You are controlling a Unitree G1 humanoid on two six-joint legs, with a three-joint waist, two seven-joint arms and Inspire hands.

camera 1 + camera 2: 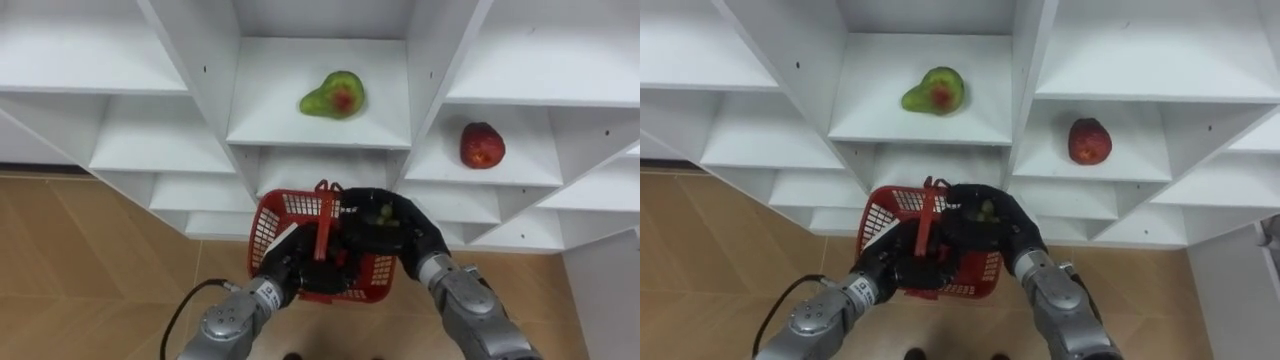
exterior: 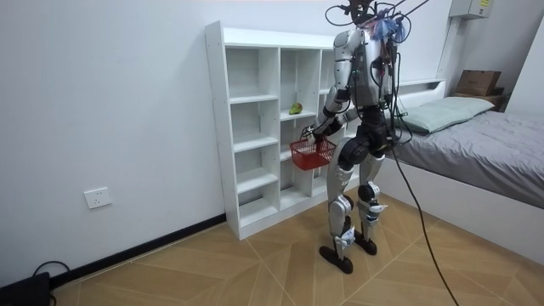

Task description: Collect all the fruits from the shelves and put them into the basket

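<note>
So the robot's standing right up against the white shelf unit [image 2: 242,102] with a red basket [image 1: 268,225] held out in front of it, below the fruit. The left robot hand [image 1: 292,270] is clamped on the basket at the handle end. The right robot hand [image 1: 385,228] sits over the basket's far side with something greenish showing at it, and I honestly can't tell if it's grasping something or just resting there. Can't see into the basket well either.

Two fruits are on the shelves: a green pear [image 1: 333,95] with a red patch in the middle compartment, and a red apple [image 1: 482,145] one compartment to the right and a level lower. Neither is being touched.

What I'd worry about:
- Both fruits are roundish on a smooth painted shelf, so a sloppy first touch probably rolls them toward the back, out of reach.
- The upright divider [image 1: 425,60] between the compartments is close to the reach path, so an elbow or wrist could clip it.
- The basket hangs from one hand. If that arm drifts while the other reaches, it could tip or knock the lower shelf edges.

Room-wise: wood floor [image 1: 90,260] in a zigzag pattern, plain white wall with a socket [image 2: 98,198], and a bed [image 2: 484,144] with a grey cover behind the robot at the room view's right.
</note>
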